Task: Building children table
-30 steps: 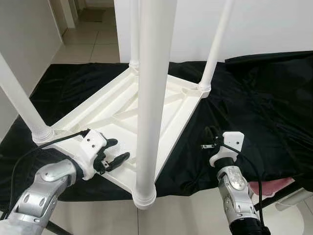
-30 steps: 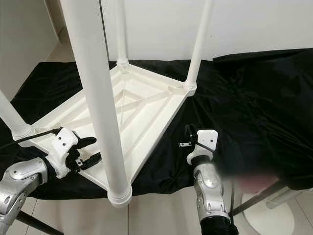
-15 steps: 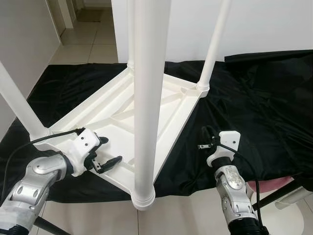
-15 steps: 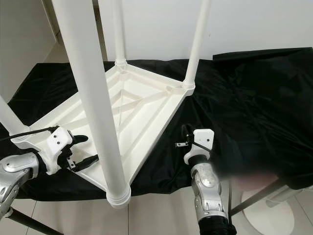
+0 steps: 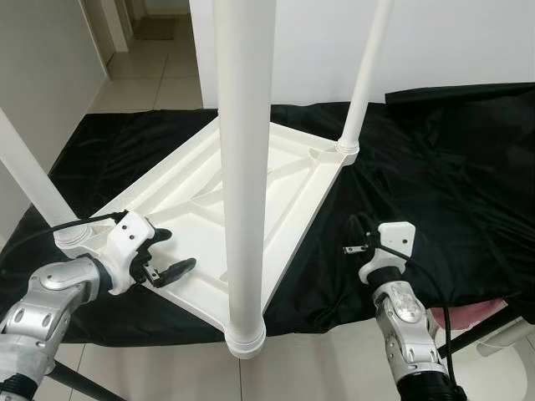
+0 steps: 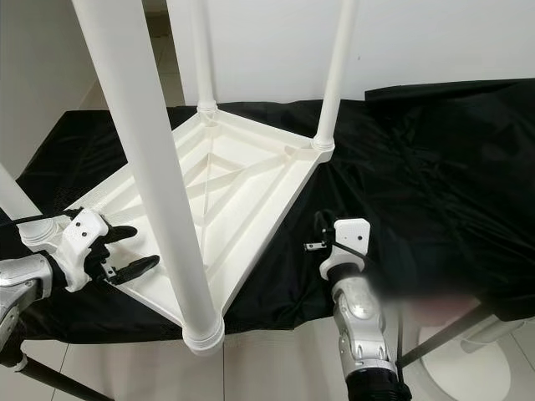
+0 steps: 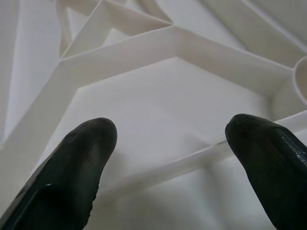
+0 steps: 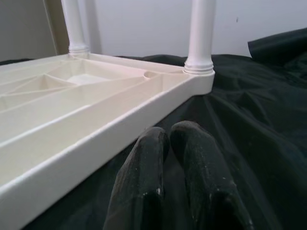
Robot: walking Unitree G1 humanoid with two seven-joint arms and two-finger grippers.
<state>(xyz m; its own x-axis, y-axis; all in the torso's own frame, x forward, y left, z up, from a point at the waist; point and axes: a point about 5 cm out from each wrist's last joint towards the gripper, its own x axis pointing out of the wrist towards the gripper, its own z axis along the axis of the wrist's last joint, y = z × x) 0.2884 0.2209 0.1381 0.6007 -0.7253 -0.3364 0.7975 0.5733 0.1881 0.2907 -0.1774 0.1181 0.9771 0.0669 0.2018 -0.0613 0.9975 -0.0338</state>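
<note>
A white plastic children's table [image 5: 251, 180] lies upside down on a black cloth [image 5: 443, 175], its four white legs [image 5: 244, 167] standing straight up. The left pincer [image 5: 165, 255] hovers at the table's near left edge with its two black fingers [image 7: 81, 163] spread wide over the ribbed underside, holding nothing. The right pincer [image 6: 322, 234] hovers over the cloth just beside the table's right edge, its fingers [image 8: 153, 182] pressed together and empty, with the far right leg [image 8: 200, 33] ahead of it.
</note>
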